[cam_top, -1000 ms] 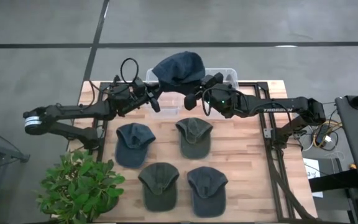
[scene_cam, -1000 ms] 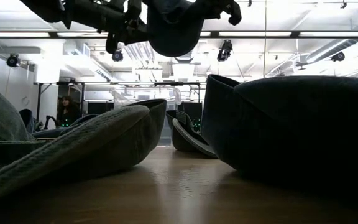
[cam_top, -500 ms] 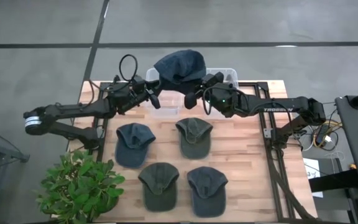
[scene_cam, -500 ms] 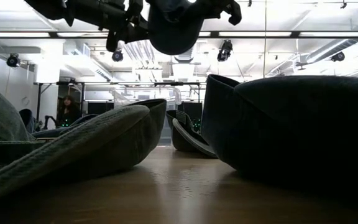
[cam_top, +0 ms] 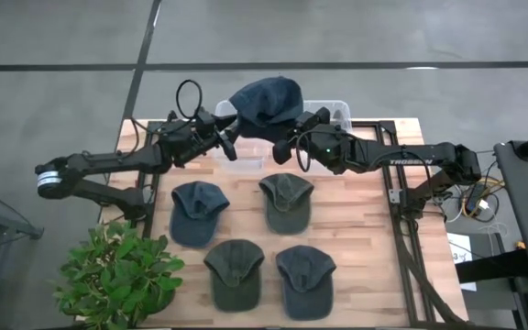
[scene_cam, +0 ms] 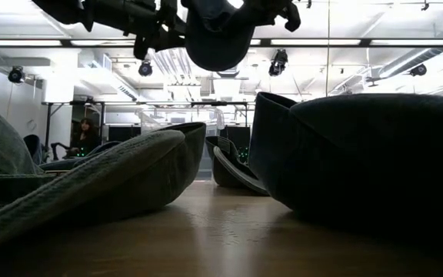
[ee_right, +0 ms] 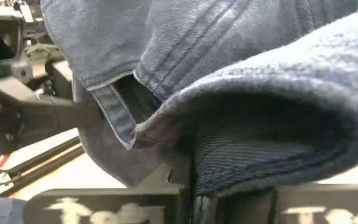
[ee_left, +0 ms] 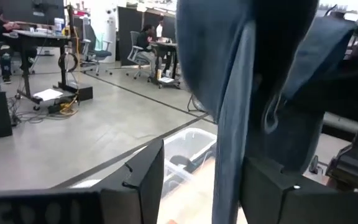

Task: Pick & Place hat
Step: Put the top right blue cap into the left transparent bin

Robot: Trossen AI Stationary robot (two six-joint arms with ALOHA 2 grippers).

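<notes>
Denim hat hangs in the air between both end effectors, over the clear bin. Left end effector is part open at one side of it and right end effector clenches the other. Step: carry, mid-transfer. Next, I'd judge: lower over bin, then release. Wooden desk carries four more hats; open lab with workstations behind.

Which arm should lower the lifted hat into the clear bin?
Right, probably. Right tool grips the blue hat above the clear bin; left tool is part open at its edge.
</notes>
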